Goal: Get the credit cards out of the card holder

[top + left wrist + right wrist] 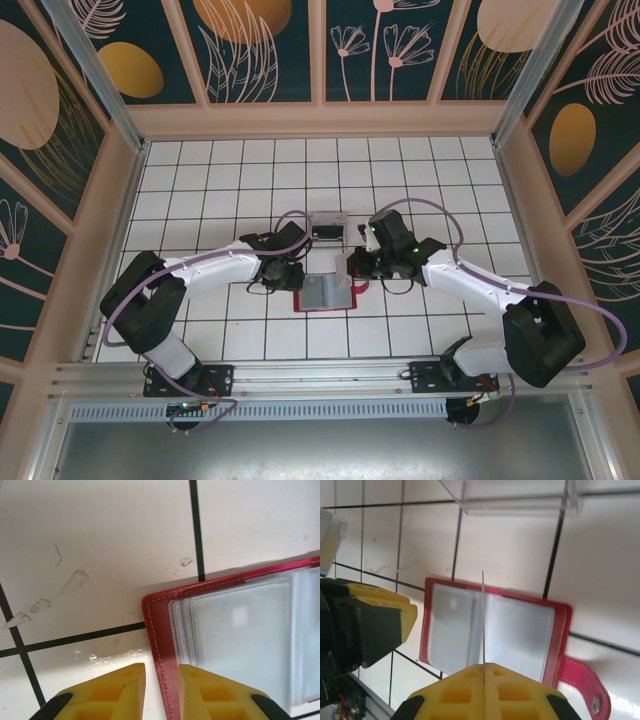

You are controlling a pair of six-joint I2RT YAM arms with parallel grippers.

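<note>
The holder (325, 293) lies open and flat on the white tiled surface (200, 180), just below the middle of the top view, between your two claws. Its red border frames two grey-blue pocket panels (240, 640). Their clear layers are stacked one over another, and the faces look pale. You cannot tell how many cards sit in them. In the right wrist view the red tab (582, 680) sticks out at the lower right, lying on the tile with a small metal snap at its end.

Your right claw (483, 667) is at the bottom of its own view, with its yellow fingers pressed together on a thin pale sheet (483, 610). The sheet stands upright over the holder's fold and is seen edge-on. You cannot tell whether it is a card or a pocket leaf.

Your left claw (161, 690) is at the holder's left edge. Its fingers (132, 690) stand a narrow gap apart, and the stitched red border runs through that gap. You cannot tell whether they are pinching the border.

A clear tray (327, 225) sits just above the holder in the top view. A small dark patch shows inside it, too small to name.
</note>
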